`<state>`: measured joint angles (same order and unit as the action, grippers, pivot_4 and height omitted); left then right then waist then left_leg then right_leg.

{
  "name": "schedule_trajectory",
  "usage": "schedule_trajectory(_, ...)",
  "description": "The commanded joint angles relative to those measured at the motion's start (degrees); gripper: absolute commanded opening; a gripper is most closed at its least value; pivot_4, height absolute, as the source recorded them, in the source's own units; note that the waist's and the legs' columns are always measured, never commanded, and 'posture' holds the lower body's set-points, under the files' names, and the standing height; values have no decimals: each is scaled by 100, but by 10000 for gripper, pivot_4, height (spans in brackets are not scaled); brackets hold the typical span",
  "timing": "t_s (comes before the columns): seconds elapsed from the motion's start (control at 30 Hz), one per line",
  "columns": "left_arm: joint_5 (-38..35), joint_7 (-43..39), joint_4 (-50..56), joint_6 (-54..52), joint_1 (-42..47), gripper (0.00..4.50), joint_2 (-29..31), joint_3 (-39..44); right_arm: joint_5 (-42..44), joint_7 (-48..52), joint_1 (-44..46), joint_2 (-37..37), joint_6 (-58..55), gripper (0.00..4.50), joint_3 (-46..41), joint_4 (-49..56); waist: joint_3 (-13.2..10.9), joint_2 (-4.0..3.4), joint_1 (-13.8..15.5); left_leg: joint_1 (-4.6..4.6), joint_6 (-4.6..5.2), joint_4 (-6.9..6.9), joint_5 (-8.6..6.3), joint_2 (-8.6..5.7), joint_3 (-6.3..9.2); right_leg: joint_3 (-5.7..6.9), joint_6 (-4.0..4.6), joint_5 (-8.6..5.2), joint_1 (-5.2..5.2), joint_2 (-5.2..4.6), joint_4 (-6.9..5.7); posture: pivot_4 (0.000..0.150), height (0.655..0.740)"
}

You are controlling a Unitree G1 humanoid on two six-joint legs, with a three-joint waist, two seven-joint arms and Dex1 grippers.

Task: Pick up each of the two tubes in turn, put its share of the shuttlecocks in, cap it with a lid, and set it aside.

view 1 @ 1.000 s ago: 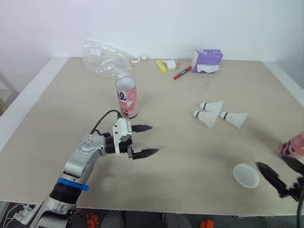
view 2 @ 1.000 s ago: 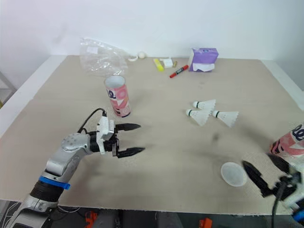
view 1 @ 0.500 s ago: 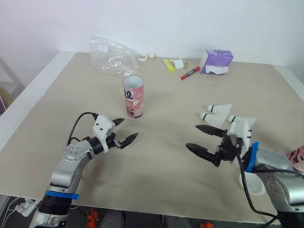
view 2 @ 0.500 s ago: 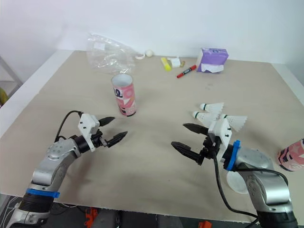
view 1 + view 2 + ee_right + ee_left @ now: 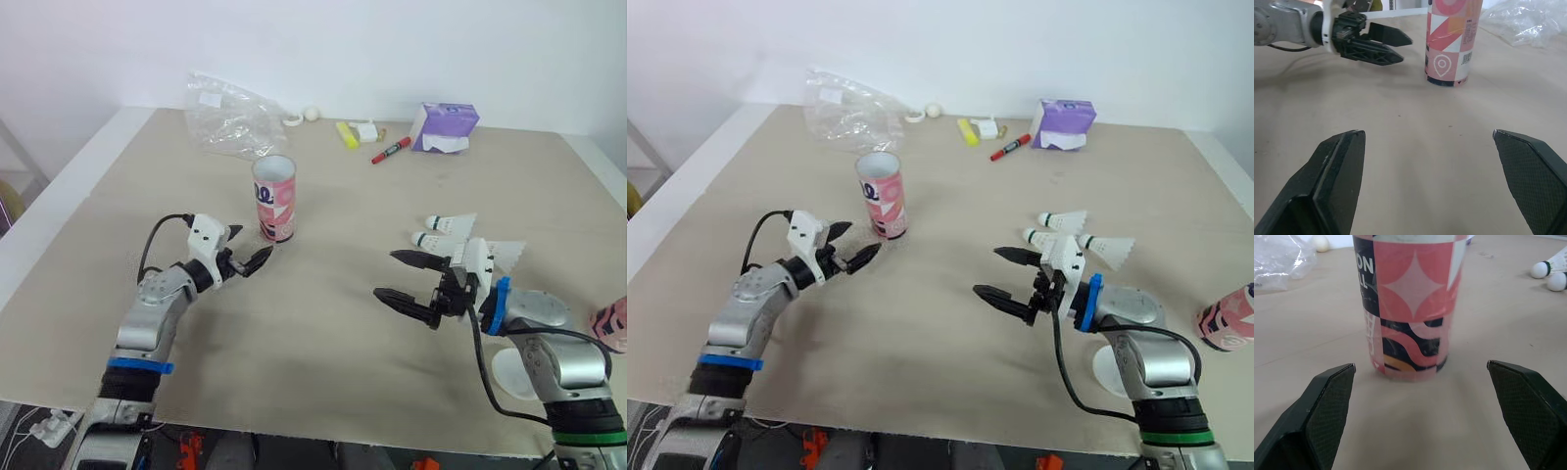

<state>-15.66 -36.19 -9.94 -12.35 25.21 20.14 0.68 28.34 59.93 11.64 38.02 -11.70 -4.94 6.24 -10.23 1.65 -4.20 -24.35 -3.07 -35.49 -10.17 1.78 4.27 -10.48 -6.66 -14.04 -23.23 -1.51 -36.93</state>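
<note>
The pink tube [image 5: 274, 199] stands upright and uncapped on the surface [image 5: 323, 323], just ahead of the left tool [image 5: 250, 247], which gapes wide and empty on either side of its line of approach. A fingertip clipping the light tube before the tool closes could tip it and send it rolling. The right tool [image 5: 389, 274], also wide and empty, hangs near three shuttlecocks [image 5: 446, 230]. A second tube [image 5: 612, 326] sits at the right edge, near a lid [image 5: 514, 374].

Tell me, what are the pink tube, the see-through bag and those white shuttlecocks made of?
The pink tube looks like cardboard under a glossy printed wrap, going by its sheen. The bag is thin clear plastic, crinkled and glinting. The shuttlecocks have white skirts, feather or plastic, I can't tell, and rounded white heads.
</note>
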Motion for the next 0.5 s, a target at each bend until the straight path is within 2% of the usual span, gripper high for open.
schedule_trajectory(0.03,122,-10,-244,209,268,45000,-64,-41,-16,-9,-25,30,116,44614,-160,41,0,0,0,0,0,0,0,0,0,0,0,0,0,0,0,1500,7400)
schedule_trajectory(0.5,751,-11,-1875,932,1335,45000,-288,-249,-99,-138,-68,11,208,44614,-193,22,0,0,-1,-1,-1,-1,1,-1,1,0,-5,3,1,1,0,1500,7400)
